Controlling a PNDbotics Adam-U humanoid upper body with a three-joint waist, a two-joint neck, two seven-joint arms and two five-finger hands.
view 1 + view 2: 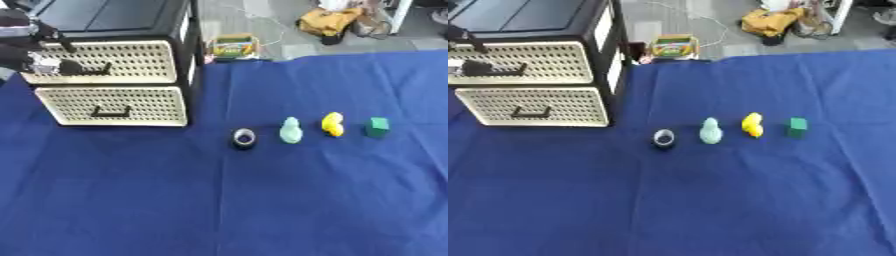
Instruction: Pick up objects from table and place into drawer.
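A black drawer unit (188, 55) stands at the table's far left with two cream perforated drawers, the upper drawer (131, 60) and the lower drawer (140, 102), each with a dark handle. My left hand (44, 64) reaches in from the left edge and lies against the upper drawer's front, right by its handle (98, 71). Four small things stand in a row on the blue cloth: a dark ring-shaped roll (244, 138), a pale green figure (290, 131), a yellow duck (332, 124) and a green cube (377, 127). No right hand shows.
The blue cloth (262, 200) covers the table. Beyond the far edge, on the floor, lie a colourful box (233, 47) and a yellow-brown bundle (331, 21).
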